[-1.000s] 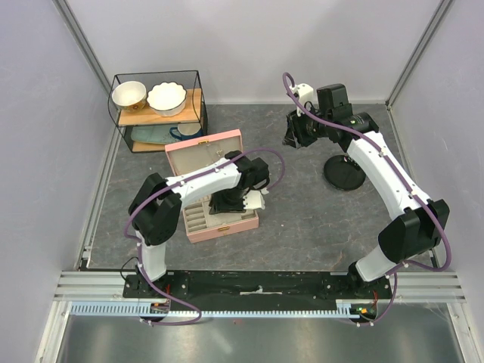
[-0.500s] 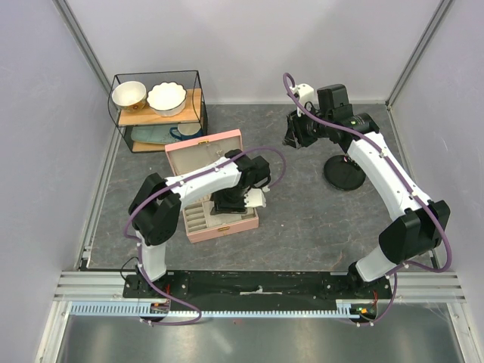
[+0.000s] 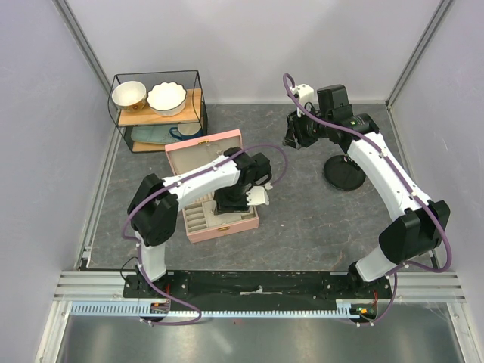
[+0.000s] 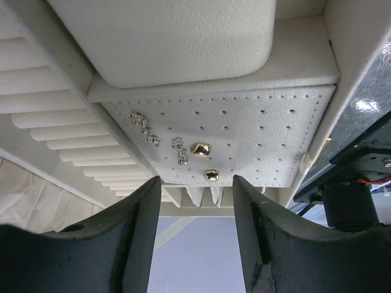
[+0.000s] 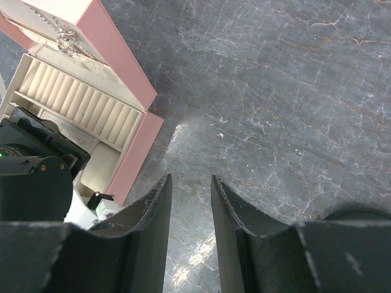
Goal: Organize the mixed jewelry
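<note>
Jewelry box left of centre, wire shelf behind, disc stand right; earring studs on perforated pad inside.

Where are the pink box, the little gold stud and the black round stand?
pink box [image 3: 189, 156]: top view, on the inside of its open lid.
gold stud [image 4: 200, 148]: left wrist view, on its shiny dome.
black round stand [image 3: 340, 175]: top view, on its disc base.

Perforated panel just beyond the left jaws: matt cream grained leatherette. Gold stud on it is glossy metal, crystal studs sparkly. Beyond the right jaws, tabletop dull grey, marble-veined; pink box smooth, matt.
</note>
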